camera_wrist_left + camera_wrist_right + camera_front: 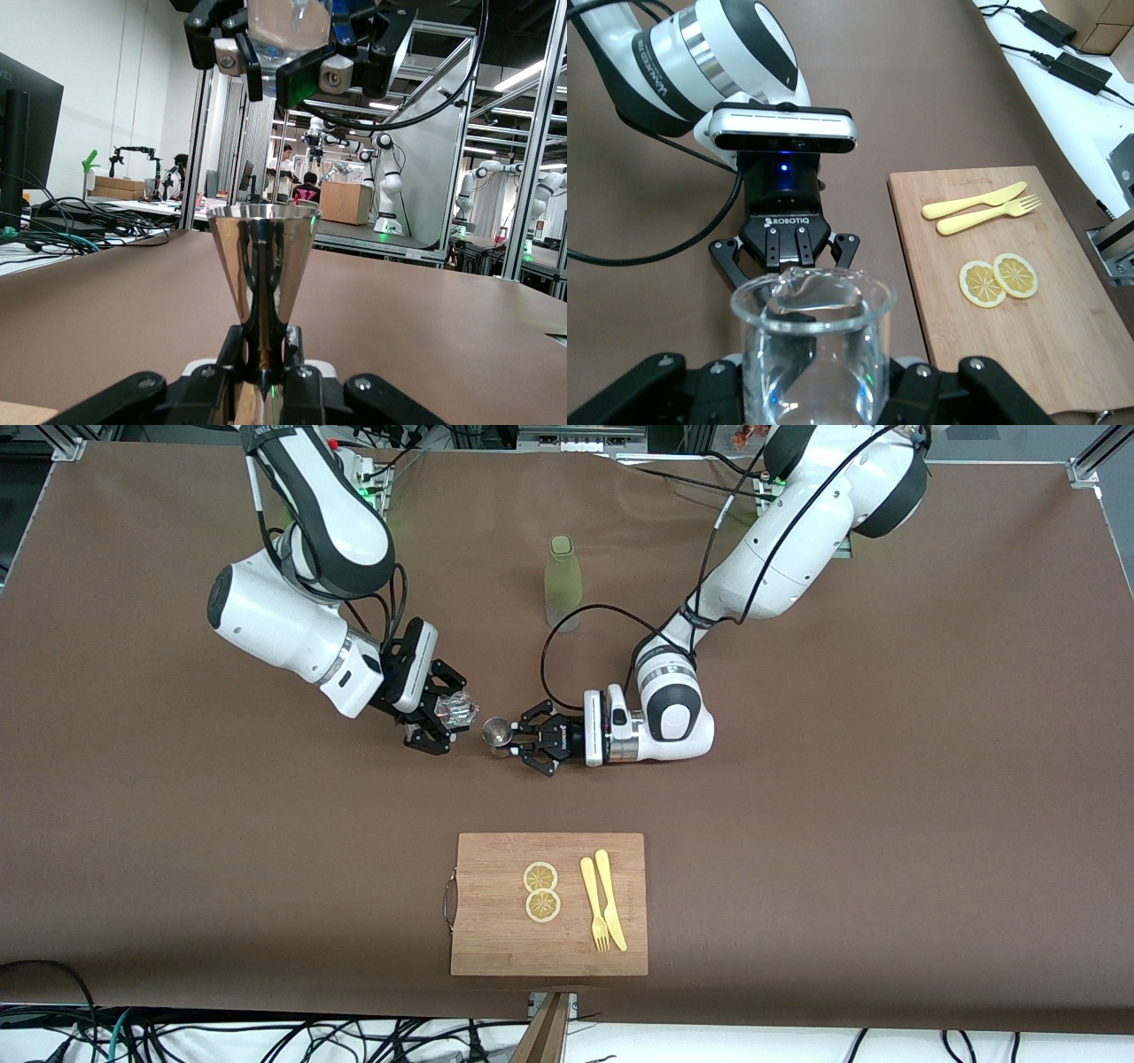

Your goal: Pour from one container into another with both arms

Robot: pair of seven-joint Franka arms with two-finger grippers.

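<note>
My left gripper (518,740) lies low over the middle of the table, shut on the narrow waist of a shiny metal double-cone measuring cup (495,732). The left wrist view shows this cup (264,257) upright between the fingers (297,350). Just above it, my right gripper (447,722) is shut on a small clear glass beaker (458,708), tilted mouth-first toward the cup. In the right wrist view the beaker (811,345) fills the foreground, with the left gripper (788,257) past its rim. I cannot tell what the beaker holds.
A pale green bottle (562,583) stands closer to the robots' bases than the grippers. Nearer the front camera lies a wooden cutting board (496,939) with two lemon slices (540,890), a yellow fork (592,903) and a yellow knife (611,908).
</note>
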